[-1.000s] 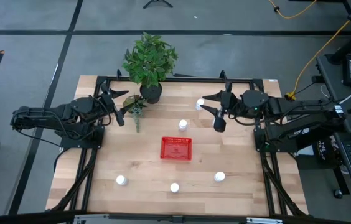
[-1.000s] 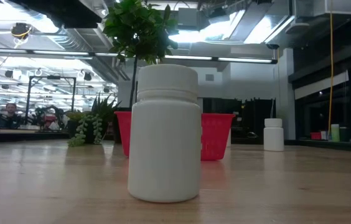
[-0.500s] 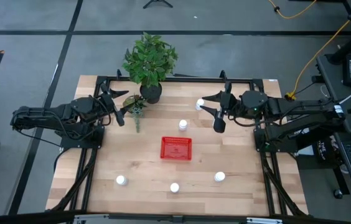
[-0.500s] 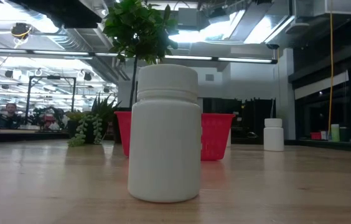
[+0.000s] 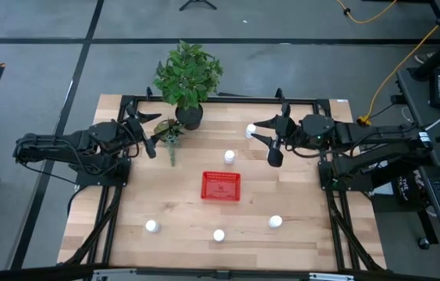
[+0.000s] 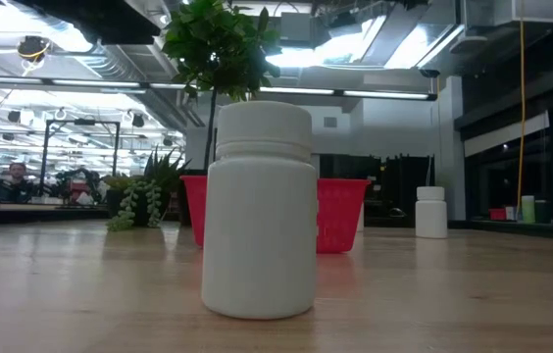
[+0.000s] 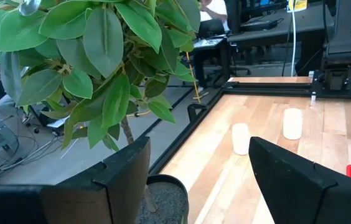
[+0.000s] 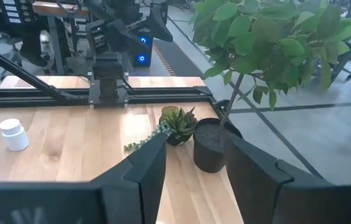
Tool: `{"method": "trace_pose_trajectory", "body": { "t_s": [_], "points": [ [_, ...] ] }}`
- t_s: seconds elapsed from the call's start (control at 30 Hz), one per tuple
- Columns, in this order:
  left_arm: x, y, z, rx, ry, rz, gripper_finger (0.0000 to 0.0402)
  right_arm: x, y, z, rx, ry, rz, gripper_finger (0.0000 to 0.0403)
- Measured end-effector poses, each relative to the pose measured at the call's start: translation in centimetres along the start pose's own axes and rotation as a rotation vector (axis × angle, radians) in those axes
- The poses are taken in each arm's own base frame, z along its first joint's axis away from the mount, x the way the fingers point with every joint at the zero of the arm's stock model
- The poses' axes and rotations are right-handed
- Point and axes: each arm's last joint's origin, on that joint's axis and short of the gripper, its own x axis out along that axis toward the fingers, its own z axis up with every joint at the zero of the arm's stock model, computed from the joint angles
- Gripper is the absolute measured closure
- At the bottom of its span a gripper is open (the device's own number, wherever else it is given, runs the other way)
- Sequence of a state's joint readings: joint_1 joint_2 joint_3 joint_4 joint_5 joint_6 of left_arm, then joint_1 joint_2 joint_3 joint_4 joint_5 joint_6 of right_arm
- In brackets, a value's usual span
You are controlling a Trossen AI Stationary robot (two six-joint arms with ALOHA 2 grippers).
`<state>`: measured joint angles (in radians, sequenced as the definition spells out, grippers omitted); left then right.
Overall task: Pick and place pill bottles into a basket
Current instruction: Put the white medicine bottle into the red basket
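The red basket stands at the table's middle; it also shows in the low view. Several white pill bottles stand upright on their bases around it: two beyond it and three nearer the front edge. One bottle fills the low view. My left gripper is open and empty at the far left, beside the plant pot. My right gripper is open and empty at the far right, high above the table.
A leafy plant in a dark pot and a small trailing succulent stand at the far left, just in front of my left gripper. Black frame rails run along the table's far edge. Cables lie right of the table.
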<state>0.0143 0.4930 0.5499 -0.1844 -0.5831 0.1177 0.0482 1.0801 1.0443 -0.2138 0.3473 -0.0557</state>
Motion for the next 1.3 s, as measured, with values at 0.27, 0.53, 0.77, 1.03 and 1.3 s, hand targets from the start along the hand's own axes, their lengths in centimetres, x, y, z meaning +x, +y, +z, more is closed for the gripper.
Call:
{"method": "trace_pose_trajectory", "body": {
  "t_s": [0.27,0.53,0.77,1.03,1.3],
  "points": [
    [0.0,0.0,0.0,0.0,-0.001,0.0,0.0135,0.0,0.0,0.0,0.002,0.0,0.0,0.024],
    [0.0,0.0,0.0,0.0,0.0,0.0,0.0135,0.0,0.0,0.0,-0.003,0.0,0.0,0.024],
    [0.0,0.0,0.0,0.0,-0.001,0.0,0.0135,0.0,0.0,0.0,0.003,0.0,0.0,0.024],
    [0.0,0.0,0.0,0.0,-0.001,0.0,0.0135,0.1,-0.4,-0.1,0.001,0.005,-0.015,0.024],
    [0.0,0.0,0.0,0.0,0.0,0.0,0.0135,0.3,-1.1,-0.8,0.012,0.081,-0.046,0.024]
  ]
}}
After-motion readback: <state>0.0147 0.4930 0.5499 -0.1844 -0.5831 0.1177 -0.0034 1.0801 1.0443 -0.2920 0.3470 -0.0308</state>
